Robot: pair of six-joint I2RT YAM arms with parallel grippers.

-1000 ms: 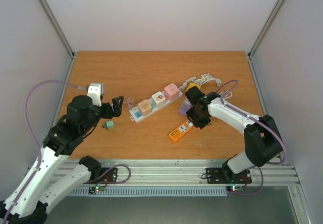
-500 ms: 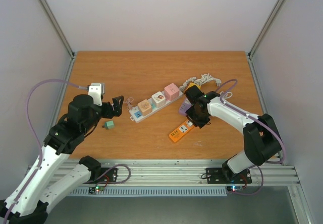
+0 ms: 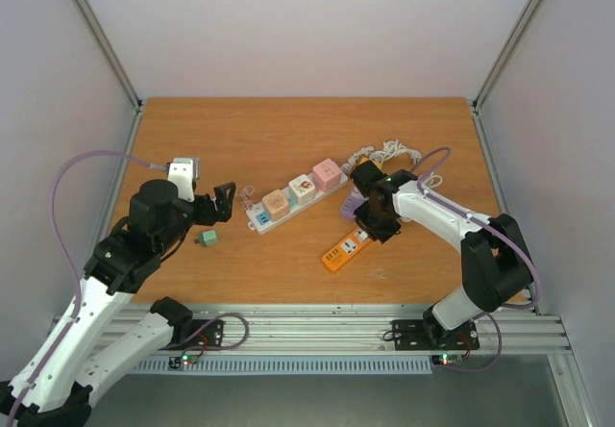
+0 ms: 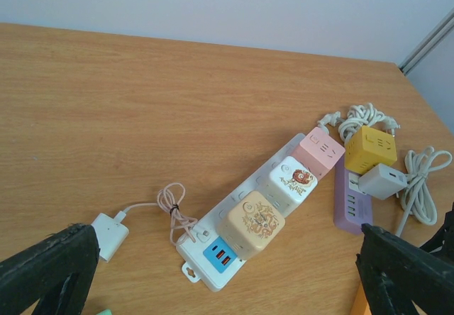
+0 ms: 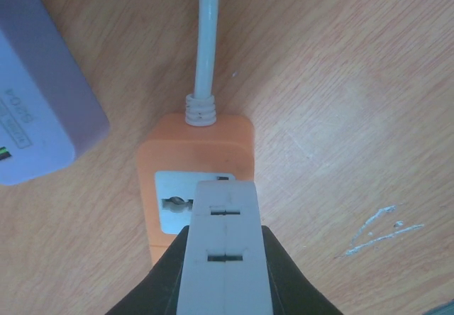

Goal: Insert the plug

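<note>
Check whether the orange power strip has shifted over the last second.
No. The orange power strip lies at the same spot and angle beside the purple strip, with the white plug held over its socket.

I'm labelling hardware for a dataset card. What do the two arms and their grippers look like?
Both the left arm and right arm have white links, black joints and a looping lilac cable. Their gripper fingers are matte black.

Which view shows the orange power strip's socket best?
The right wrist view: the orange power strip is close up, its socket partly covered by the white plug held in the right tool. The top view shows the strip small, one end covered. The left wrist view catches only an orange sliver at the bottom edge.
</note>
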